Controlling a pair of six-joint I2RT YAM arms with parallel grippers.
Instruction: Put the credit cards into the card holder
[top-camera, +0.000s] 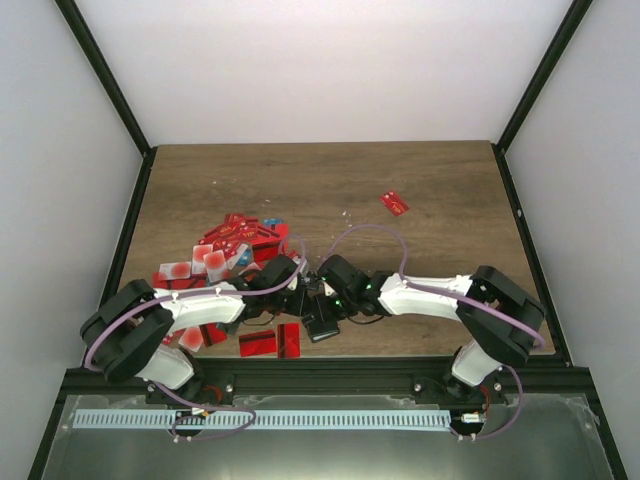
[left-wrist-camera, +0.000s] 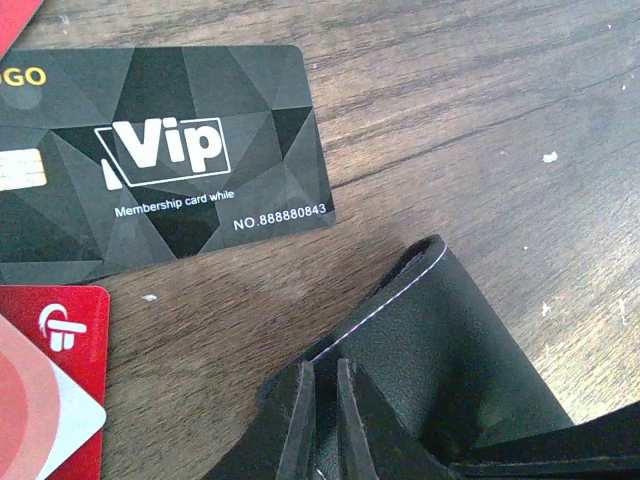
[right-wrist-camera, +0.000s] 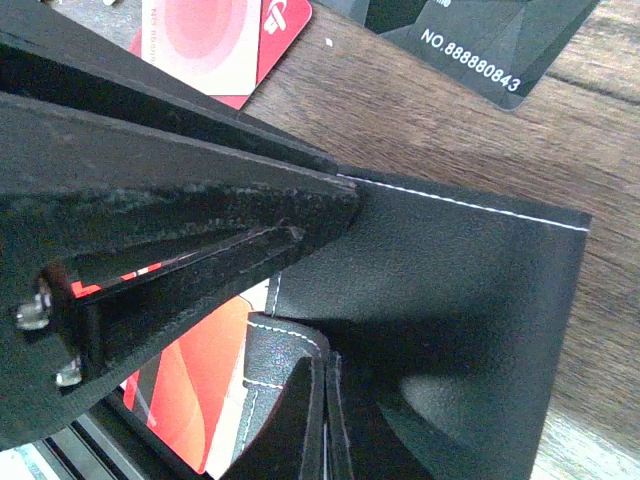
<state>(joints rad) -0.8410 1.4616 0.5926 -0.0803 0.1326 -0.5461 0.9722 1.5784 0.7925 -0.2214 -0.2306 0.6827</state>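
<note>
1. Top view: the card holder (top-camera: 320, 325) lies at lower centre of the table (top-camera: 450, 180). The left gripper (top-camera: 303, 300) and right gripper (top-camera: 330, 300) meet on it from either side.
2. The heap of credit cards (top-camera: 235, 245) lies above and left of the holder.
3. A lone card (top-camera: 394, 203) lies well apart, upper right of centre.
4. A pair of cards (top-camera: 270, 342) lies side by side just left of the holder, near the table's bottom edge.
5. Left wrist view: the membership card (left-wrist-camera: 160, 160) lies upper left and the holder lower right, with bare table between.
</note>
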